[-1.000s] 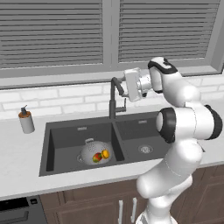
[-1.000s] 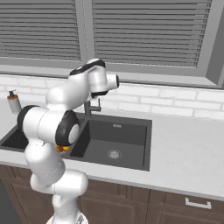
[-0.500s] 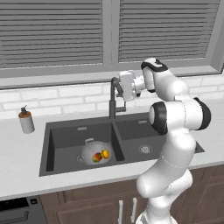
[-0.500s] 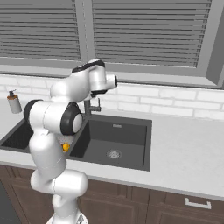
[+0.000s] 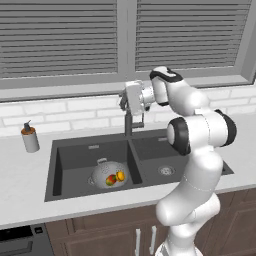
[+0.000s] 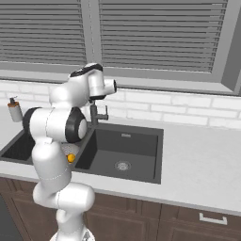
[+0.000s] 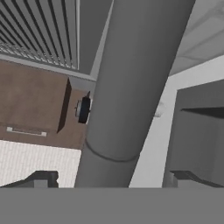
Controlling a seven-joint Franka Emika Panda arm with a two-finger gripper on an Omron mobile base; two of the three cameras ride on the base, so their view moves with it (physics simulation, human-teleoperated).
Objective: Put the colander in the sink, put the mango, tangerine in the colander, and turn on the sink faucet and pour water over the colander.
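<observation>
Two fruits, the mango (image 5: 110,179) and the tangerine (image 5: 120,176), are held inside the colander (image 5: 102,172), which has been set on the floor of the left basin of the sink (image 5: 75,155), toward that basin's right wall, so that the spout can reach it. At the far left, near the back edge of the counter (image 5: 20,175), a soap dispenser (image 5: 30,138) is seen, well apart from the work. At the sink's back edge, on the divider between the basins, the sink faucet (image 5: 128,122) is met high up by the gripper (image 5: 128,99), presumably for its lever or spout to be worked. In the hand view the faucet's dark column (image 7: 131,87) is seen rising between the fingertips (image 7: 41,179), which are spread to either side of it, apparently without touching. No stream of water is seen, so the pouring step is judged not yet done.
</observation>
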